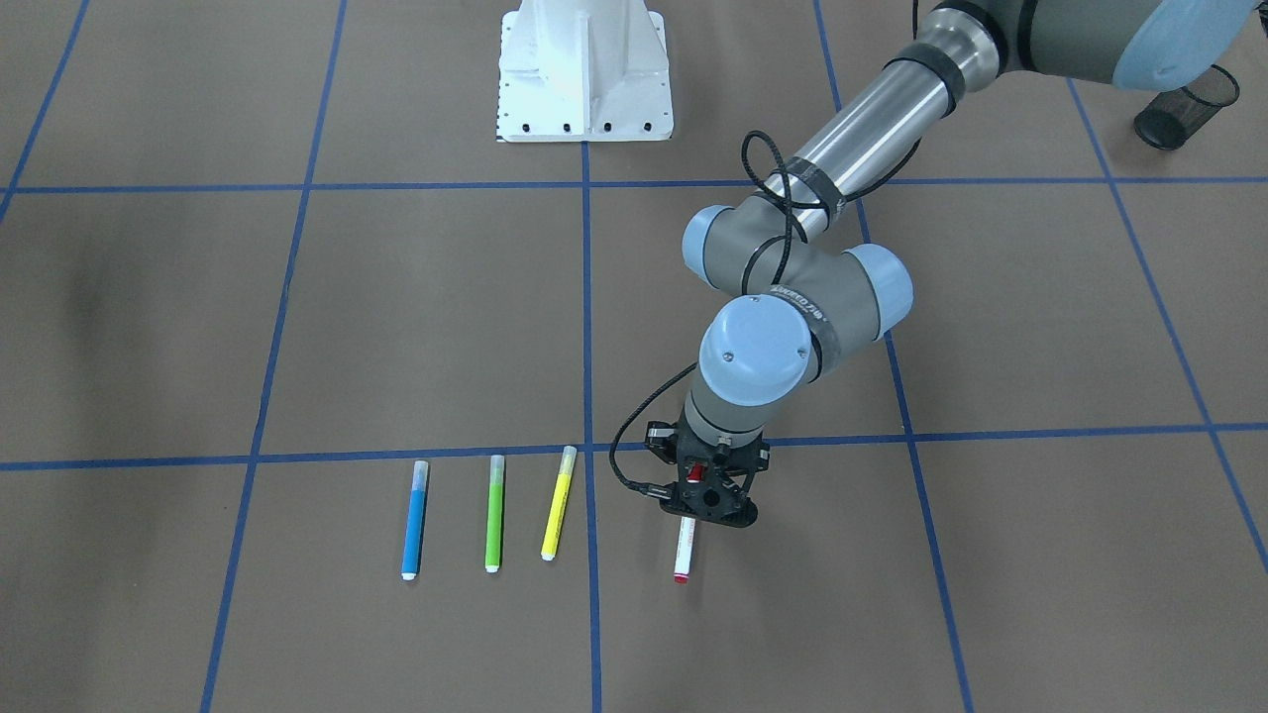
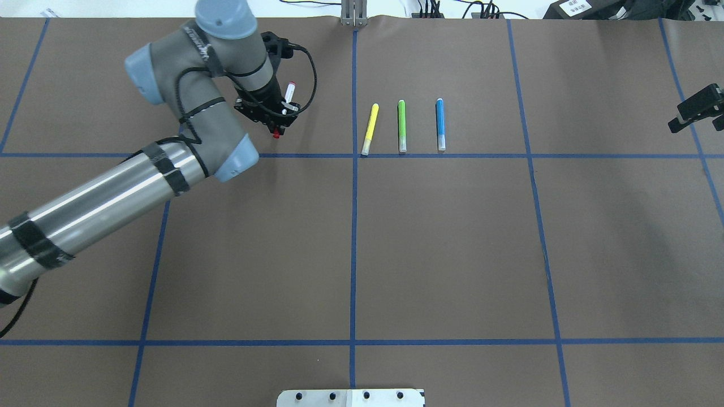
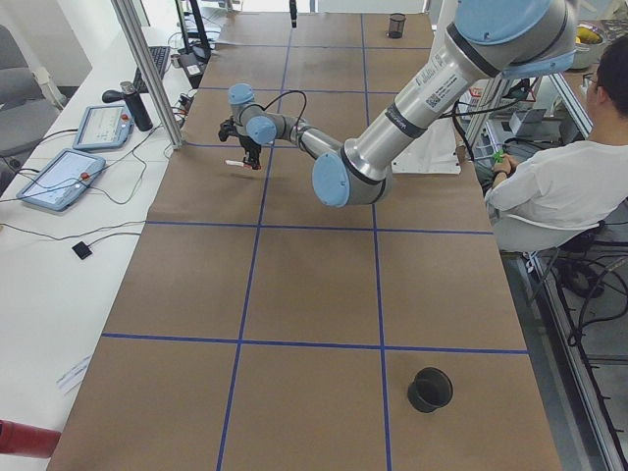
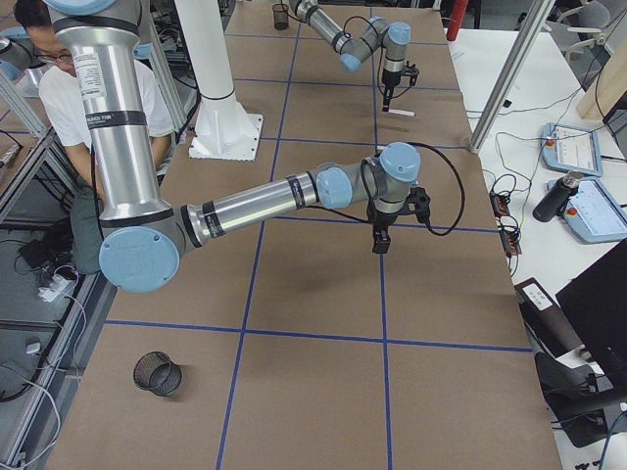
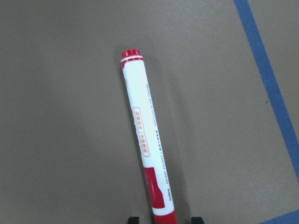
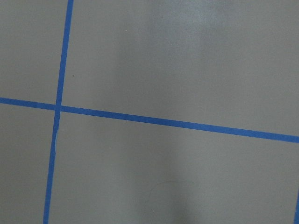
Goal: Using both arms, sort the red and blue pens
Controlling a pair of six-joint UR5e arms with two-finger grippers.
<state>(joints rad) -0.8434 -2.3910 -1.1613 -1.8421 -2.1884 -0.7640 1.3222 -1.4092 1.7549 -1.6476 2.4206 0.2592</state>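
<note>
Red marker [image 5: 147, 154]: held just above the brown table [image 1: 297, 327], alone in the square beside the other pens. In your wrist view the barrel runs from 6 o'clock up toward 12, red end cap at the top.

Left gripper [image 1: 710, 507]: stands straight over the marker's cap end, the jaws closed on it. Judging by that, you have it in a pinch across the barrel, and the vertical wrist keeps the fingers square to it.

Blue pen [image 2: 440, 124]: from overhead it lies at 3 o'clock of the marker, outermost of a parallel row.

Green pen [image 2: 401, 125] and yellow pen [image 2: 369, 129]: between blue and red, parallel, apart from each other; not yours to sort.

Right gripper [image 2: 697, 110]: parked at the overhead view's right edge, well apart from the blue pen; its jaws are open, and its wrist camera sees only table and tape.

Cups: one mesh cup [image 1: 1184, 107] stands beyond the left arm's [image 2: 102, 198] elbow, another [image 4: 157, 373] at the right end, likely the two drop points.
</note>
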